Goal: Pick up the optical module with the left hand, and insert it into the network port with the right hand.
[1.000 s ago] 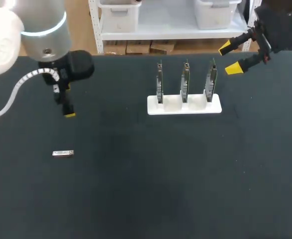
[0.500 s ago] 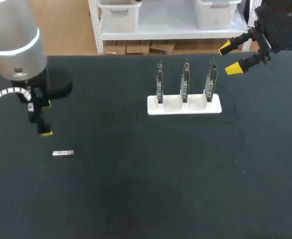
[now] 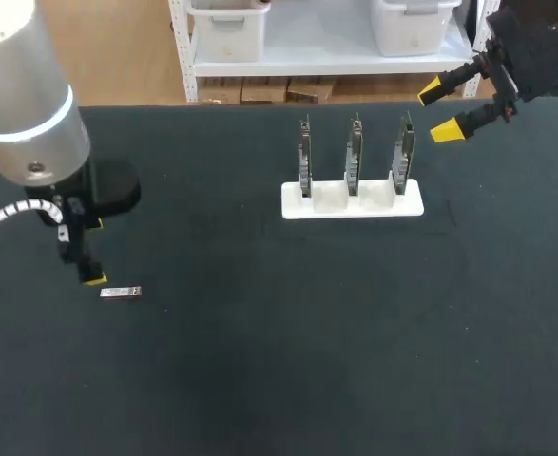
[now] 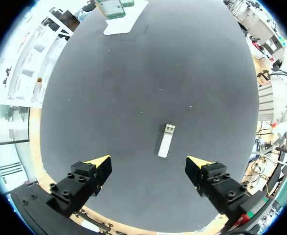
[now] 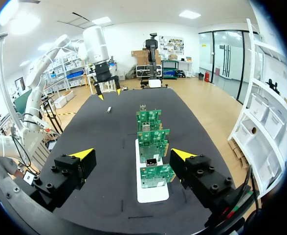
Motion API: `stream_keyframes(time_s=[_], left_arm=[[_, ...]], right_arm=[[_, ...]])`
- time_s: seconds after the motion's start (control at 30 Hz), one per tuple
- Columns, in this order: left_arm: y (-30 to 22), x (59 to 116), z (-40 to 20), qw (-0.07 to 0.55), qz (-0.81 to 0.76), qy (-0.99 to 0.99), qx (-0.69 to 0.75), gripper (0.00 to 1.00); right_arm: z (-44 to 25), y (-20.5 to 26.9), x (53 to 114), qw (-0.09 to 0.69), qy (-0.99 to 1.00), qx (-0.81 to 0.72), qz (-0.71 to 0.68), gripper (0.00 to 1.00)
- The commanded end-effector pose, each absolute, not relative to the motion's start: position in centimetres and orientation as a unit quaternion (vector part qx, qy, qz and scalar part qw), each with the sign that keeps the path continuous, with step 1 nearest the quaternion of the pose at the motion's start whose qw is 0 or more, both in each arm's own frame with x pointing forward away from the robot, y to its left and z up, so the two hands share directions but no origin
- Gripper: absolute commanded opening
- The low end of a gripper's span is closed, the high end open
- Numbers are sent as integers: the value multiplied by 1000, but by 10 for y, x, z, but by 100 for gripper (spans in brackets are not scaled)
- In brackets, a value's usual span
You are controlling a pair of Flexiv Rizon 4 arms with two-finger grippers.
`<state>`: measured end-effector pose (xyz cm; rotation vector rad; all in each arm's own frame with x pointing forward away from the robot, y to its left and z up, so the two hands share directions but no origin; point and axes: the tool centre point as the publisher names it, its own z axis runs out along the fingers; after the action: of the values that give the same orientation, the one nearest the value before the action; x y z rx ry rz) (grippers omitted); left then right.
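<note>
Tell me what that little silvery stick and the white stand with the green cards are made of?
The optical module looks like bare metal: silvery, with a dull shine. The white stand seems to be matte plastic, smooth and evenly white, though that is a guess. The cards look like green circuit boards carrying small parts.

No legible text, label or number on the small silver optical module (image 4: 165,141) or the green circuit boards (image 5: 153,142).
</note>
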<state>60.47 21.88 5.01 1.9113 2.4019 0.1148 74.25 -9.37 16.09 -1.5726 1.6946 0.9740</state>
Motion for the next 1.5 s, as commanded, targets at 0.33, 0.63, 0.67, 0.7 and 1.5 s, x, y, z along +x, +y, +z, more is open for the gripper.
stream_keyframes(time_s=[0.33, 0.63, 0.67, 0.7, 1.5], left_arm=[[213, 597, 31, 37, 26, 776, 629, 100], [221, 589, 28, 25, 28, 786, 617, 100], [221, 589, 26, 23, 28, 787, 616, 100], [221, 588, 24, 22, 28, 787, 616, 100], [219, 593, 0, 14, 33, 784, 620, 100]], right_arm=[[161, -94, 741, 312, 643, -595, 368, 100], [161, -94, 741, 312, 643, -595, 368, 100], [161, -94, 741, 312, 643, -595, 368, 100], [161, -94, 741, 312, 643, -595, 368, 100], [161, -94, 741, 312, 643, -595, 368, 100]])
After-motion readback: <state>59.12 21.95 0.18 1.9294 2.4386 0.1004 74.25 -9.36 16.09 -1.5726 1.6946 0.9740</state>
